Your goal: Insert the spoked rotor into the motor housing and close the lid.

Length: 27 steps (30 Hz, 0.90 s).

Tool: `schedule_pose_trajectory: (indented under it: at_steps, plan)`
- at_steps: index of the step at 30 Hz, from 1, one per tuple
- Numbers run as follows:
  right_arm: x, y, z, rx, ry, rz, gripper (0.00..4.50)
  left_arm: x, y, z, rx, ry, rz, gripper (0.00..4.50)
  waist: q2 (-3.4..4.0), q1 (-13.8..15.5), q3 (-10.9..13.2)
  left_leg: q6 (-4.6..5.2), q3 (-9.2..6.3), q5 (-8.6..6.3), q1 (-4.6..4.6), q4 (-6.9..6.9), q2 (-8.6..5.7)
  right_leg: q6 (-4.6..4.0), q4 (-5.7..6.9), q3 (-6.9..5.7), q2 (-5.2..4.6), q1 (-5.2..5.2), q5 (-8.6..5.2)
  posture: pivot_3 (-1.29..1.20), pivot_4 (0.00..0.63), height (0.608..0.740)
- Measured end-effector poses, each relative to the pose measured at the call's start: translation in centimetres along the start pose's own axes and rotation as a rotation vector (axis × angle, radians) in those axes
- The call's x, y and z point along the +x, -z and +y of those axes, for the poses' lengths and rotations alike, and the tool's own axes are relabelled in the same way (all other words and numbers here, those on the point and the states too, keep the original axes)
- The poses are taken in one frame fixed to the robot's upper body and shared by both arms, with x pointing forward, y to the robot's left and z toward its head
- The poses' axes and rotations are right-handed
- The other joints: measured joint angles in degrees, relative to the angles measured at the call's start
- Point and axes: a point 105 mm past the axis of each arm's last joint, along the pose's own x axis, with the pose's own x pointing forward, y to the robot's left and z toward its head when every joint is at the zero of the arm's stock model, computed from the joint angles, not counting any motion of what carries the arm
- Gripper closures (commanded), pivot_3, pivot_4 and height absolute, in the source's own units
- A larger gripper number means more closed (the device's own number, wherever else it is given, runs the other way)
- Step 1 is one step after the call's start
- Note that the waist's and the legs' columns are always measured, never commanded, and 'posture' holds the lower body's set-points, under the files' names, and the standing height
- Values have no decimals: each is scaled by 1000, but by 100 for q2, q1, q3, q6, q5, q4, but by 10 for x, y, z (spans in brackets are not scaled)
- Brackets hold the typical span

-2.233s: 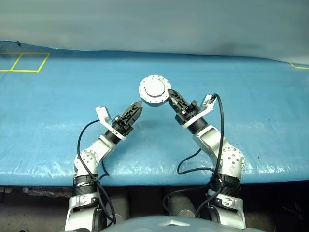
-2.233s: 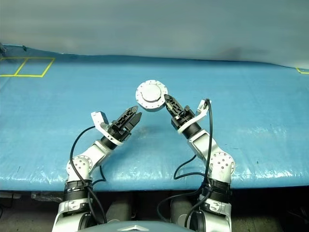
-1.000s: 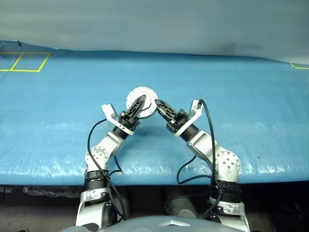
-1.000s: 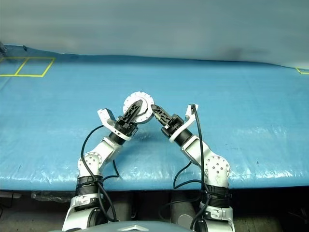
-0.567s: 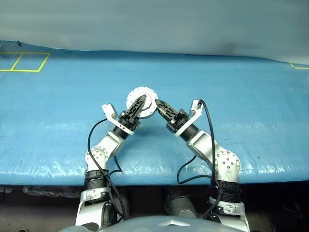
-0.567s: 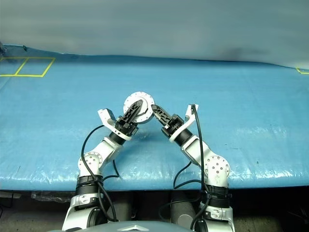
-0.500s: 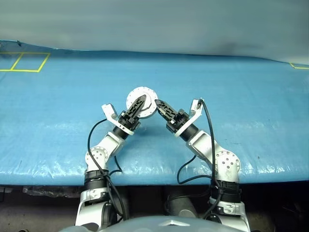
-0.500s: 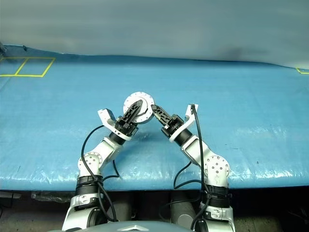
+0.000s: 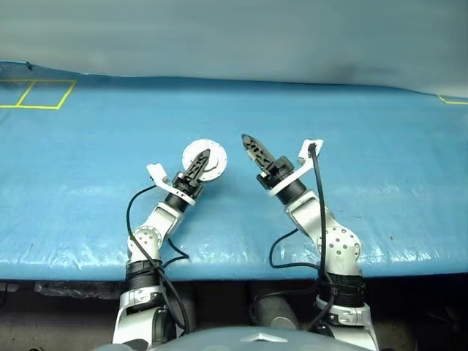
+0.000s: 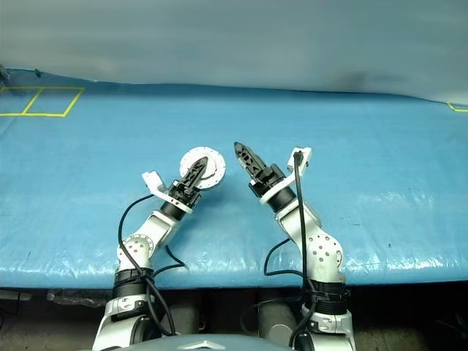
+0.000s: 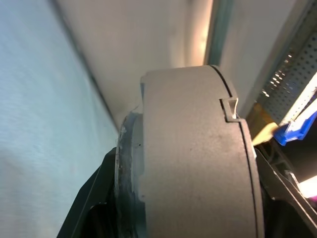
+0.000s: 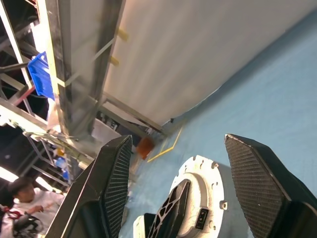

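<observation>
Left gripper (image 9: 204, 156): I read it as clamped on the motor housing (image 9: 205, 159). In the head views one black finger lies across the housing's pale round face. In the left wrist view the grey cylindrical side wall (image 11: 198, 158) sits between the two black fingers (image 11: 94, 198), touching both. The jaws stand fairly wide, set by the width of the body they hold.

Right gripper (image 9: 246, 140): jaws apart and holding nothing. The right wrist view shows its two ribbed pads (image 12: 116, 173) well separated with open space between them. It points up and toward the robot's left, just beside the housing without touching it.

Housing appearance: closed, the lid (image 10: 203, 167) down on it. The face seen from the head camera is pale grey-white, round, with a flange rim dotted with small holes. From the right wrist view I see the same flange (image 12: 208, 171) with bolt holes, and the left gripper's finger (image 12: 171, 210) across it. The side wall is plain matte grey with one small notch on a seam line. The interior is hidden; I cannot tell where the spoked rotor is.

Position: held over the blue table cover (image 9: 380, 183), centre-left, between the two arms. Whether it touches the cover I cannot tell.
</observation>
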Motion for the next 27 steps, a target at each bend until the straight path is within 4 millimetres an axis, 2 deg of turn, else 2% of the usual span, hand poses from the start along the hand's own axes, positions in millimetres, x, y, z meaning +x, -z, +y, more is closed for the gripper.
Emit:
schedule_pose_trajectory:
  at_steps: [3,7,12,16,22,27]
  plan:
    - [-8,5,-2,-153,-30,60,1358,-4,-14,8,19,-47,-58,1905,-1,36,0,0,0,0,0,-1,-2,-1,-2,0,-1,0,1,0,150,740]
    - [-18,24,0,-304,-104,172,1358,-3,-25,15,41,-88,-91,1905,-2,60,0,-1,0,0,3,0,-2,-1,1,0,0,1,1,0,150,740]
    - [-35,53,-4,-501,-211,348,1358,3,-43,12,75,-83,-113,1905,-4,65,1,-2,0,1,5,6,-1,7,0,0,0,5,-1,0,150,740]
    - [-44,66,-12,-564,-232,431,1358,3,-57,11,96,-86,-136,1905,-7,74,2,-2,1,1,9,7,-1,9,1,1,0,10,-1,0,150,740]
    - [-44,69,-17,-604,-218,438,1358,-4,-83,26,112,-179,-210,1905,-10,101,3,-3,0,2,11,7,-1,5,3,0,1,11,1,0,150,740]
    - [-42,67,-16,-611,-216,414,1358,-6,-96,40,129,-286,-262,1905,-25,146,10,-4,0,2,8,9,-2,-2,1,-1,-1,12,10,0,150,740]
